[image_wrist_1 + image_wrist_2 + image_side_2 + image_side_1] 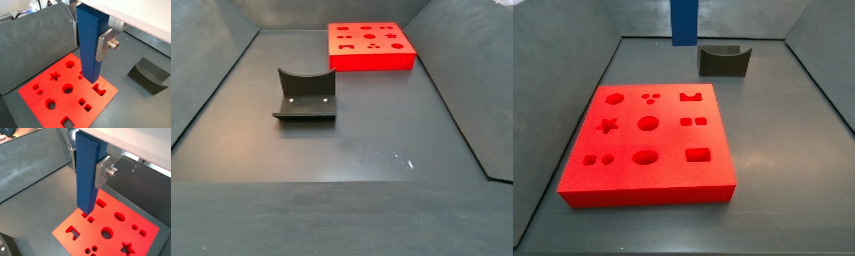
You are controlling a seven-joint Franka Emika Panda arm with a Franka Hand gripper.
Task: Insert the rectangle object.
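My gripper (89,47) is shut on the rectangle object (91,45), a long blue bar held upright; it also shows in a wrist view (87,175). Silver fingers (105,45) clamp its sides. The bar hangs above the red block (67,100) with shaped holes, its lower end over the block's edge region in a wrist view (86,209). In a side view only the bar's lower end (684,22) shows, high above the floor behind the red block (647,140). In a side view the red block (372,46) lies at the far end; the gripper is out of that view.
A dark grey notched block (724,60) stands on the floor beyond the red block, also in a side view (305,95) and a wrist view (148,74). Grey walls (580,70) enclose the floor on all sides.
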